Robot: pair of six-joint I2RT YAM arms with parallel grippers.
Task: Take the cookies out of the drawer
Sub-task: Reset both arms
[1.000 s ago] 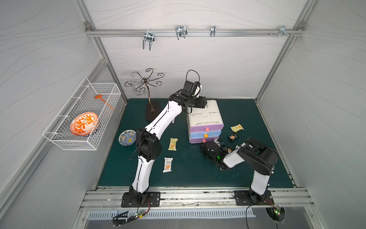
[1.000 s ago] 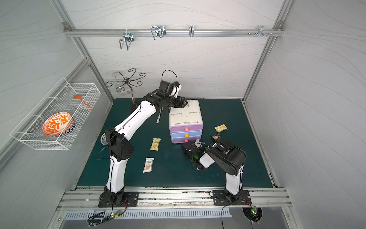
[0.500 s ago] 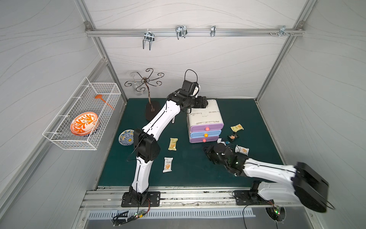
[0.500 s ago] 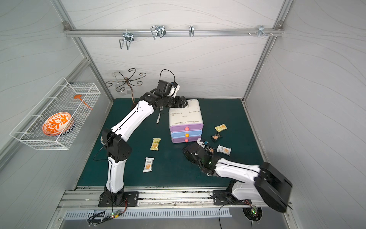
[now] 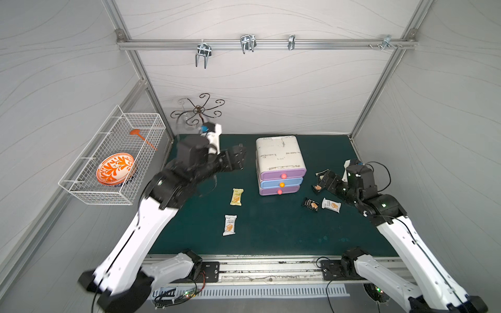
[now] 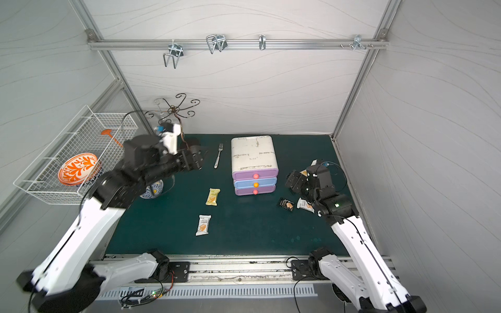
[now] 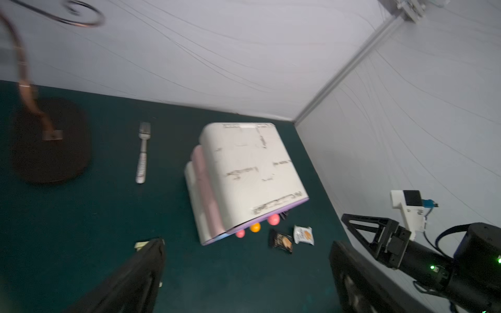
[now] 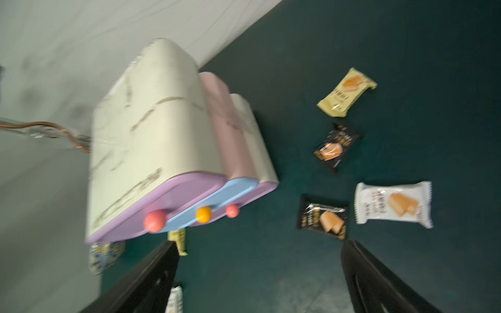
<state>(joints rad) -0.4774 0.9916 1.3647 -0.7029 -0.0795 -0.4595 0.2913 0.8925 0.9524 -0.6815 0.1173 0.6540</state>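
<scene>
The white drawer unit (image 5: 280, 162) stands at the back of the green mat with its three drawers closed. Several cookies lie on the mat. A pale yellow packet (image 5: 236, 197) and a white one (image 5: 230, 225) lie left of the drawers. A black packet (image 5: 310, 204) and a white one (image 5: 331, 205) lie to the right. Beyond them lie another black packet (image 8: 336, 147) and a yellow one (image 8: 346, 92). My left gripper (image 5: 238, 160) hangs open and empty left of the unit. My right gripper (image 5: 324, 180) is open and empty above the right-hand packets.
A silver fork (image 6: 218, 155) lies left of the drawer unit. A curly metal stand (image 5: 199, 111) rises at the back left. A blue-patterned bowl (image 6: 151, 189) sits under my left arm. A wire basket (image 5: 113, 157) with an orange plate hangs on the left wall.
My right gripper has opened and drawn back to the right from the front of the drawers. My left gripper has left the unit's top, moved left and opened wider.
</scene>
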